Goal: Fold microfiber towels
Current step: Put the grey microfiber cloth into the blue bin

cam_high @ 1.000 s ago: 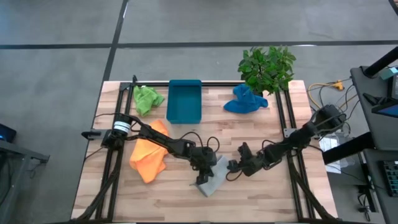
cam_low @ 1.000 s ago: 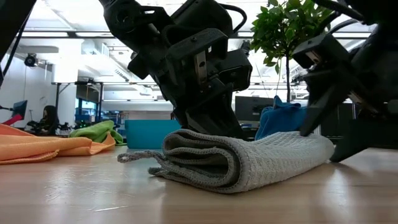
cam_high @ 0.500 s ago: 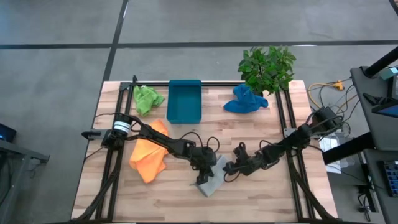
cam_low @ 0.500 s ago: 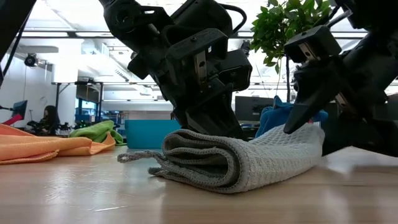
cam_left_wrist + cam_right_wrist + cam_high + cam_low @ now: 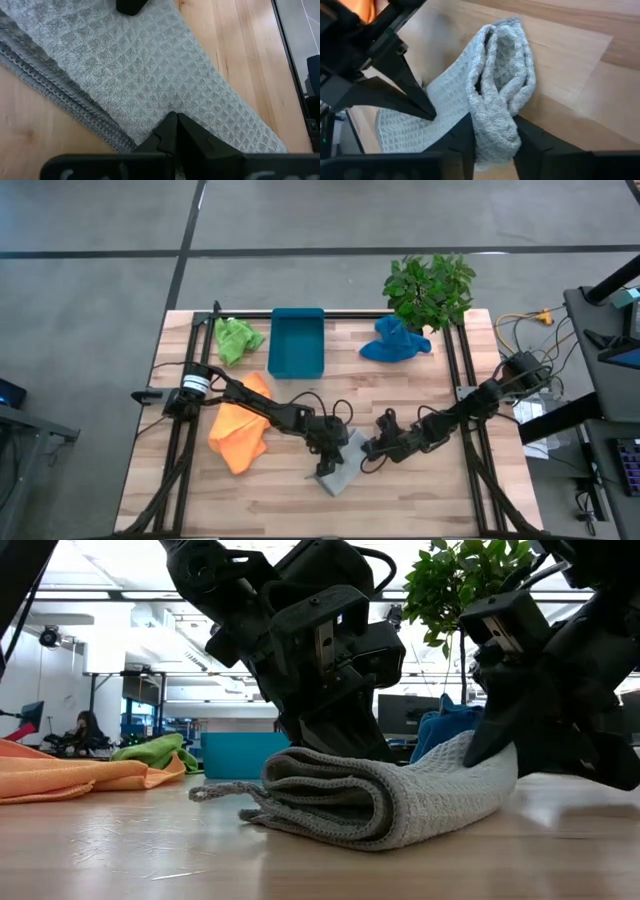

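On the wooden desk (image 5: 420,490) in front of you, the biggest things sit along the far side: a leafy potted plant (image 5: 429,288) at the far right and the teal tray (image 5: 297,343) near the middle. Between those two lies your blue towel (image 5: 393,340), bunched in a heap, and the lime green towel (image 5: 236,338) is crumpled at the far left corner, just beside the tray. The orange towel (image 5: 240,426) is spread loose on the left half, under your left arm. Now the action: the grey towel (image 5: 400,797) lies in the middle near the front edge, rolled over on itself in thick folds, as the low view shows. Your left gripper (image 5: 174,120) is pressed down onto its waffle weave with the fingers shut tight together, tips touching the cloth and nothing between them. Your right gripper (image 5: 492,137) has come in from the right and its two fingers are clamped on the bunched end of the grey towel, cloth squeezed between them. Far behind the desk, a person (image 5: 84,730) sits in the room.
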You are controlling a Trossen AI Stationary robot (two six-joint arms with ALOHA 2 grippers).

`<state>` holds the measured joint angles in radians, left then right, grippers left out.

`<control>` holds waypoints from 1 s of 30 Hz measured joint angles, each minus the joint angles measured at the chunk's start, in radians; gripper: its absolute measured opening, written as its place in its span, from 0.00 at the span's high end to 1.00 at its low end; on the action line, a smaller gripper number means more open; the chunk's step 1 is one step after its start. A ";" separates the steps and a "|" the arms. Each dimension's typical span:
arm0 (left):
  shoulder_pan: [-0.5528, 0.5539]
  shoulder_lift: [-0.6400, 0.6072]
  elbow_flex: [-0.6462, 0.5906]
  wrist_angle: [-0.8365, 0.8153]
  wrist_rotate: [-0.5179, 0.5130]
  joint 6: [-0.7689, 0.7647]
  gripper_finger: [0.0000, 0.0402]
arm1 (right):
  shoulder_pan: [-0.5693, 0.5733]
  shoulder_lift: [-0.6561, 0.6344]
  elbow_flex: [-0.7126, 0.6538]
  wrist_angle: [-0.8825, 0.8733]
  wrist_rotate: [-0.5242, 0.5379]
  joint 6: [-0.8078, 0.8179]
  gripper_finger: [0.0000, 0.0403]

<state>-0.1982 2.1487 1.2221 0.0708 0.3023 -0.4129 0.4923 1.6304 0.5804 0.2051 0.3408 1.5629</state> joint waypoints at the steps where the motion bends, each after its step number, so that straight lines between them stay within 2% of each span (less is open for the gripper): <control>1: 0.000 -0.003 0.000 0.000 0.000 0.000 1.00 | 0.000 0.000 0.000 0.001 0.000 -0.015 0.81; 5: 0.012 -0.046 -0.002 0.008 0.005 0.000 1.00 | 0.000 -0.001 0.003 0.000 0.000 -0.071 0.94; 10: 0.029 -0.146 -0.013 -0.047 -0.085 0.016 1.00 | -0.002 -0.014 0.023 -0.002 0.000 -0.178 0.96; 15: 0.042 -0.322 -0.009 -0.137 -0.192 0.066 1.00 | -0.012 -0.052 0.076 -0.091 -0.001 -0.333 0.96; 21: 0.044 -0.519 -0.033 -0.303 -0.347 0.116 1.00 | -0.039 -0.084 0.204 -0.236 -0.022 -0.631 0.96; 30: 0.042 -0.741 -0.077 -0.491 -0.481 0.035 1.00 | -0.106 -0.086 0.455 -0.309 -0.087 -1.153 0.97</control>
<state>-0.1562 1.4079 1.1454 -0.4203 -0.1786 -0.3778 0.3868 1.5440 1.0356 -0.1040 0.2542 0.4099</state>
